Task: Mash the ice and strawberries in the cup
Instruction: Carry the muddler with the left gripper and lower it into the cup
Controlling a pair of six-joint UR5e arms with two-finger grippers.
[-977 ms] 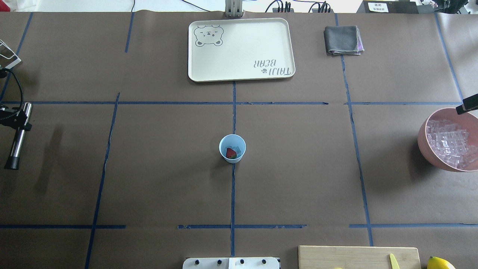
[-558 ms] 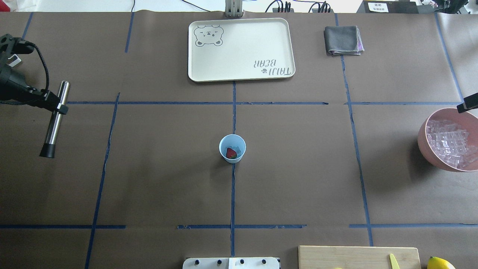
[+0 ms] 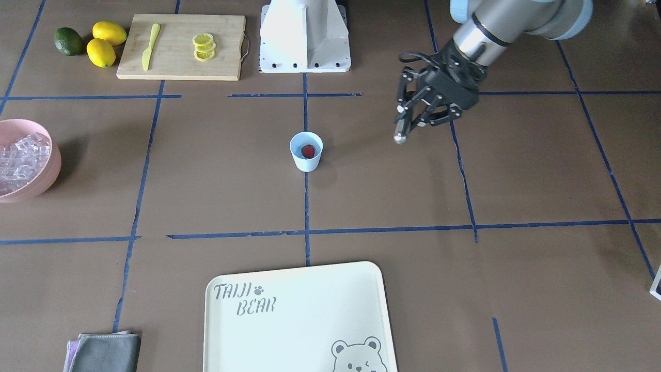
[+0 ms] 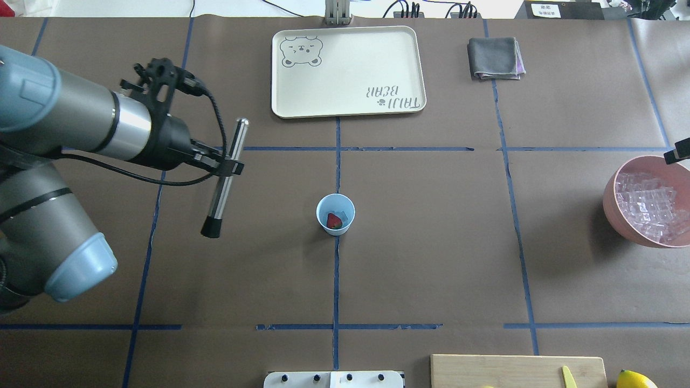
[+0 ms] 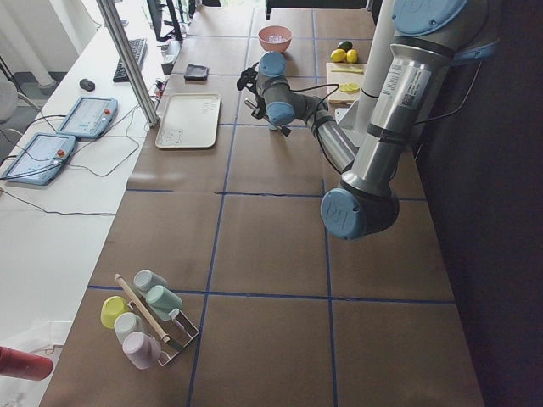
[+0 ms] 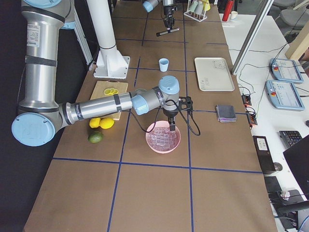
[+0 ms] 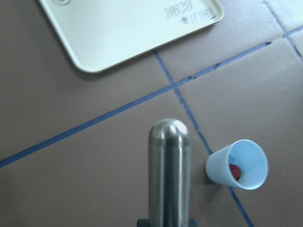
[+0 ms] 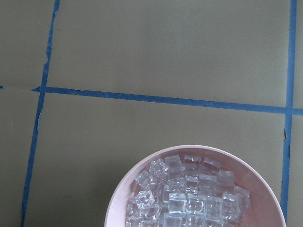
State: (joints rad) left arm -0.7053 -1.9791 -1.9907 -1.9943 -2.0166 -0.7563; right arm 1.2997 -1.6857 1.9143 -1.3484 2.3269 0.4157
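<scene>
Since ~1 s ago your left pincer (image 4: pixel 228 166) has swung in from the left edge of the desk (image 4: pixel 431 242) twd the middle, bringing the steel muddler (image 4: pixel 216 199). It's clenched on the shaft abt mid-length, tool near level, well left of the cup (image 4: pixel 345 228). So approach only; mashing not begun. Cup stands at centre w/ strawberry (image 4: pixel 333 220) and ice (image 4: pixel 341 213) inside, berry looks whole. Right pincer (image 4: pixel 678 151) hangs at the pink bowl (image 4: pixel 609 196); open or not, can't tell.

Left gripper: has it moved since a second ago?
Yes. The left gripper, holding the metal muddler, has crossed the vertical blue tape line toward the cup in the overhead view, still short of it.
</scene>
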